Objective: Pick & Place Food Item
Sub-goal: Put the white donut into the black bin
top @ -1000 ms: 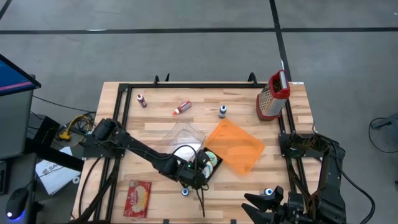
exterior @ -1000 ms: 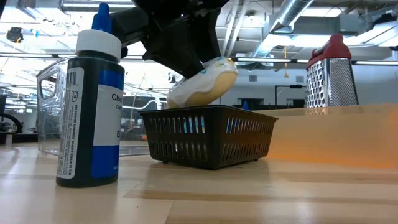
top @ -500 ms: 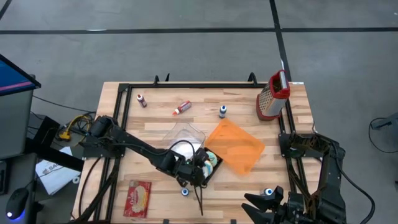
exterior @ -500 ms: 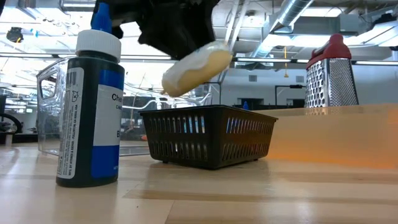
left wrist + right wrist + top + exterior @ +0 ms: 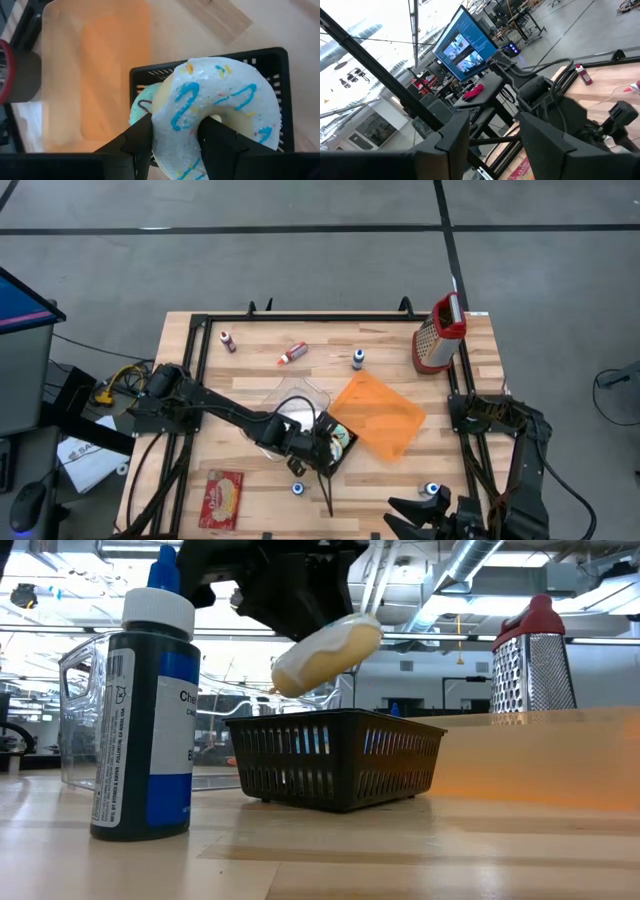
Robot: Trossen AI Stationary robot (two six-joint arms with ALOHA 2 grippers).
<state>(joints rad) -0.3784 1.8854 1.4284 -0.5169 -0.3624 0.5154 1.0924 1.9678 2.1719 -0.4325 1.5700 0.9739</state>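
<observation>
The donut (image 5: 215, 107), iced white with blue squiggles, is held clear above the black basket (image 5: 335, 765), tilted, with one edge higher than the other in the low view. It is clamped by the left gripper (image 5: 172, 145): one finger passes through the hole and the other lies against the outer rim, so the ring's wall is pinched between them. A second, green-iced donut (image 5: 142, 102) is seen lying in the basket directly below.

The orange sheet (image 5: 380, 415) lies just beside the basket, on the side away from the left arm's base; the clear tub (image 5: 295, 395) lies just beside it on the far side of the table. Which of these is the goal cannot be told.

The right gripper (image 5: 490, 130) is held high over the near part of the table, right of the middle, fingers apart and empty, well apart from the donut. The left arm is judged the one to carry.
</observation>
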